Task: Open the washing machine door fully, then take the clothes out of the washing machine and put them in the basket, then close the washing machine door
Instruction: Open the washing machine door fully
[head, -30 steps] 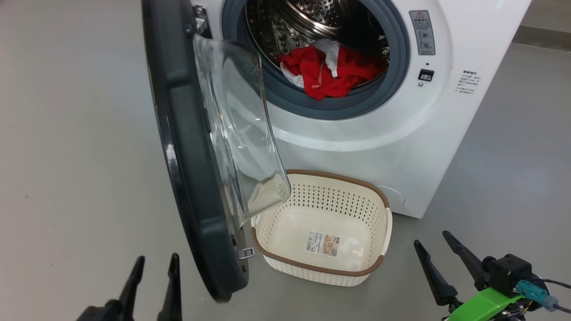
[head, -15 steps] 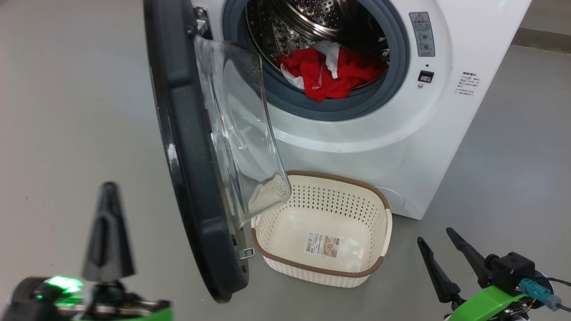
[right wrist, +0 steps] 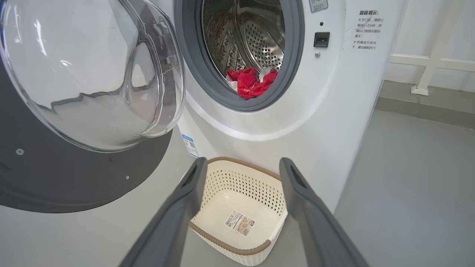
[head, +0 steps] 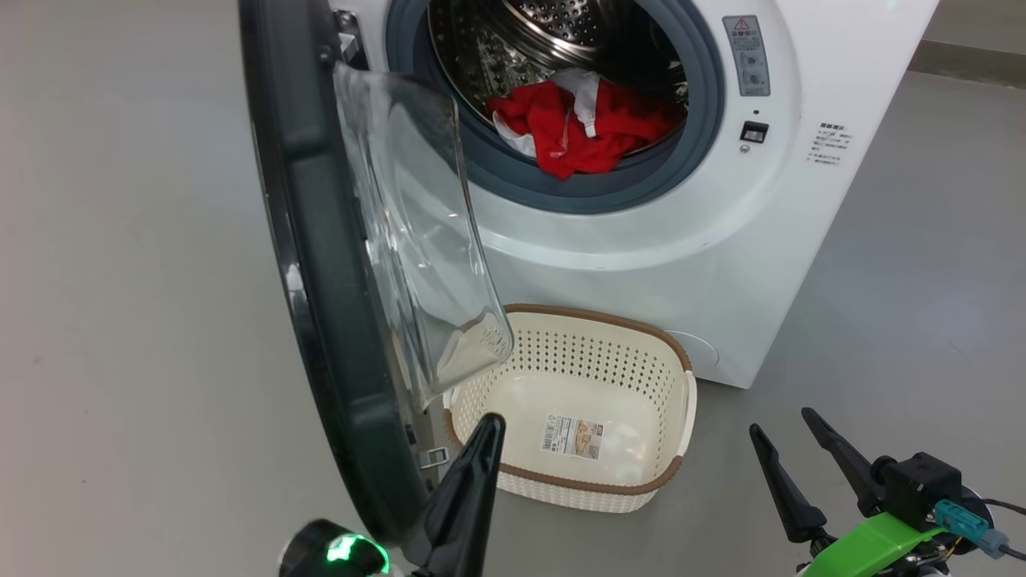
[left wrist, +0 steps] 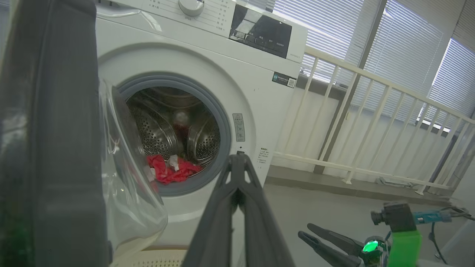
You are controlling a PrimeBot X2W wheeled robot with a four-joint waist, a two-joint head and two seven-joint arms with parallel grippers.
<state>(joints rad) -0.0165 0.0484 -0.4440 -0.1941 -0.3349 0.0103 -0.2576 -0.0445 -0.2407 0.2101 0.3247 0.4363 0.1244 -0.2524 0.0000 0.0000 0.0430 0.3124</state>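
The washing machine (head: 641, 240) is seen standing on the grey floor (head: 120, 320), its round opening uncovered and ringed by a grey gasket (head: 513, 172). The washing machine door (head: 321, 280) is swung out on the left side of that opening, roughly square to the machine's front, so that its black rim is seen edge-on from the head and its clear glass bowl is turned towards the basket side.

The basket (head: 677, 353) is set on the floor just in front of the machine's base, below the opening, with its far left corner under the bottom of the glass bowl. Nothing but a label sticker (head: 573, 437) is seen in its bottom.

The clothes (head: 577, 132) are heaped in the steel drum (head: 561, 24), at its lower front, with red folds draped onto the gasket.

The right gripper (head: 781, 423) is held with its fingers spread apart and empty, above the floor to the right of the basket and well apart from it.

The left gripper (head: 490, 425) is closed, its fingers pressed together with nothing between them. Its tip is seen just beside the door's lower rim, near the basket's near left corner; whether the door is touched cannot be told.
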